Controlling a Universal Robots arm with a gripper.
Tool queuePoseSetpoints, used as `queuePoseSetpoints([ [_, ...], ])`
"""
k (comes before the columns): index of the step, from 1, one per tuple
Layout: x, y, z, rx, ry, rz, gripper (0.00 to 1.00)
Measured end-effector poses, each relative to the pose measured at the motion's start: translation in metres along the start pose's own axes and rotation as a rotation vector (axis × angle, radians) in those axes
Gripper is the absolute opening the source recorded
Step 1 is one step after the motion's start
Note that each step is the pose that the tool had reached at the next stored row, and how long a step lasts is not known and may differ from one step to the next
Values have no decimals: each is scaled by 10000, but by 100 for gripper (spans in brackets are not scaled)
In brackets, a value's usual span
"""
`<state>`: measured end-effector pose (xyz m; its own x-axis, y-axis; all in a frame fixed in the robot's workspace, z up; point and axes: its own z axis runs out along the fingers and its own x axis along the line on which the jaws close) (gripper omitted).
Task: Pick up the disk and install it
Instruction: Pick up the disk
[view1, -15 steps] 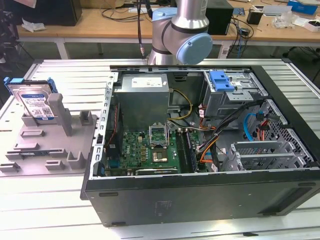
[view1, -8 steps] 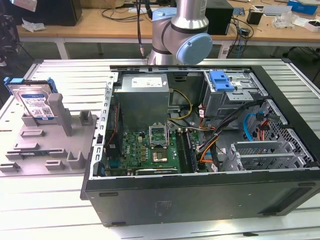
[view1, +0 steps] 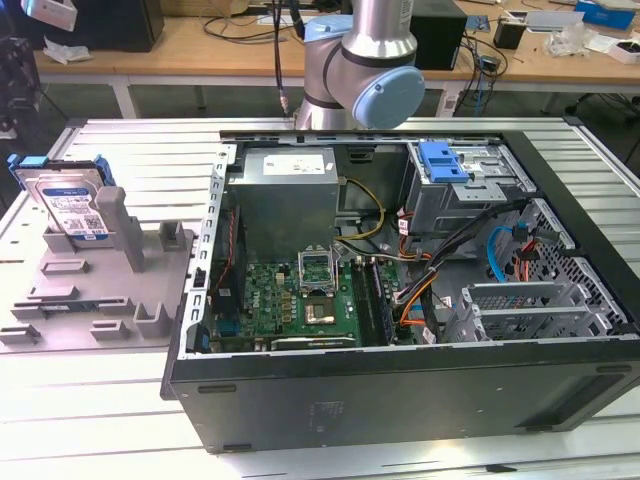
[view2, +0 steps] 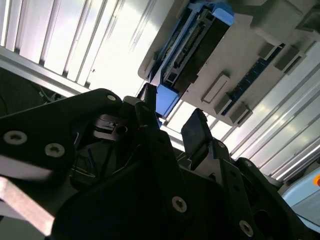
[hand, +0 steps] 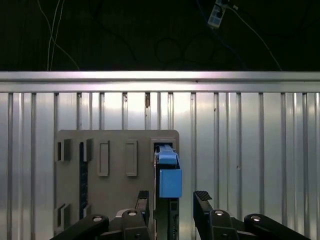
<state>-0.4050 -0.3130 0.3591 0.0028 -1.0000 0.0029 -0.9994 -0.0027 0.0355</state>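
You have a big silver table with long grooves. On it sits an open black computer case, and you can see its green board and wires inside. At the back of the case there is a grey metal cage with a blue tab on top. Your robot arm stands behind the case.

On the exterior view's left of the case, out on the table, lies a grey plastic tray with an upright post. The disk is on this tray. It is tilted up and leans by the post, with its white-and-blue label facing out and its blue bracket around it. It is not in the case yet.

In the first wrist view you look down on the tray and on the thin edge of the disk. Your gripper is lined up over that edge. Its two black fingers are spread apart, one on each side of the edge. They hold nothing and do not touch the disk.
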Motion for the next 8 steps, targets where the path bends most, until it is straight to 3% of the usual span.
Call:
queuePoseSetpoints([
  [8, 0, -3, 79, 2, 9, -265, 48],
])
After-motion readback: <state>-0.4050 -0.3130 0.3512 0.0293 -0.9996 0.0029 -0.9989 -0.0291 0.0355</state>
